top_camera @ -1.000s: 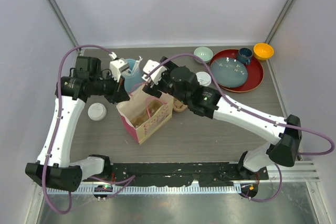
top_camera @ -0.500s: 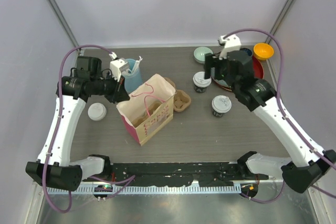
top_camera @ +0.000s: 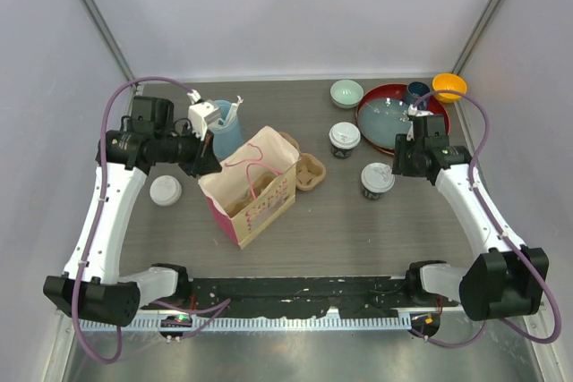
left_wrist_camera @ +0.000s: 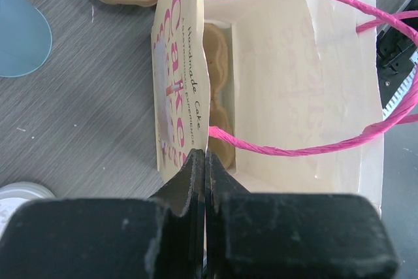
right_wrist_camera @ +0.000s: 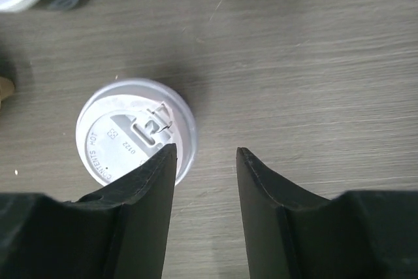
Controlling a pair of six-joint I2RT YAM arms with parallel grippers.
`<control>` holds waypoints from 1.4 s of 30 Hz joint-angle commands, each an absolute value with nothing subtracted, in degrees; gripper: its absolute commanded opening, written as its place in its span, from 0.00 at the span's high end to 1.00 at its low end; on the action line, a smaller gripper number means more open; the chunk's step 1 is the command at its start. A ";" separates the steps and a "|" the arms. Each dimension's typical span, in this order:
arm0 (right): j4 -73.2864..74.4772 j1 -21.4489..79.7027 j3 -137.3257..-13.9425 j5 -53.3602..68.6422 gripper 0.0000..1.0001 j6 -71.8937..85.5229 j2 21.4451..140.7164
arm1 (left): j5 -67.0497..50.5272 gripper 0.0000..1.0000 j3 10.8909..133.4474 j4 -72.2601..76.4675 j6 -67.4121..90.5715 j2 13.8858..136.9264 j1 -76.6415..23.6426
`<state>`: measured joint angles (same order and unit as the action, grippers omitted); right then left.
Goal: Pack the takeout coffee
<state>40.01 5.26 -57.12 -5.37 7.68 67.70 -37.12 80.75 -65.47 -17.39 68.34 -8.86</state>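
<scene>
Wood-grain table (top_camera: 340, 230)'s got a paper bag (top_camera: 260, 190), cardboard carrier (top_camera: 310, 172) and two lidded coffee cups (top_camera: 344, 139) (top_camera: 377, 179). Red tray (top_camera: 370, 100) sits back right.

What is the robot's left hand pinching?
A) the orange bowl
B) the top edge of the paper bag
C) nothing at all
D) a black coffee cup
B: in the left wrist view, the left gripper is shut tight on the top edge of the paper bag, the one with pink handles.
</scene>
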 commanded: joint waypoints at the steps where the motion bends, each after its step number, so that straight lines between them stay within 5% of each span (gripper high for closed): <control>1: 38.68 5.36 -56.69 -0.70 0.54 7.29 68.64 | -38.14 1.00 82.00 -66.18 -18.72 67.24 -9.40; 19: 37.62 5.45 -55.02 -1.32 0.72 7.74 71.36 | -37.88 1.00 83.15 -67.06 -19.16 67.67 -9.40; 31: 38.14 7.64 -56.25 -2.55 0.74 6.24 75.14 | -37.36 1.00 82.53 -66.62 -19.25 67.67 -9.40; 42: 39.73 10.37 -58.10 -5.37 0.99 5.27 74.62 | -37.27 1.00 82.79 -66.97 -19.60 67.50 -9.40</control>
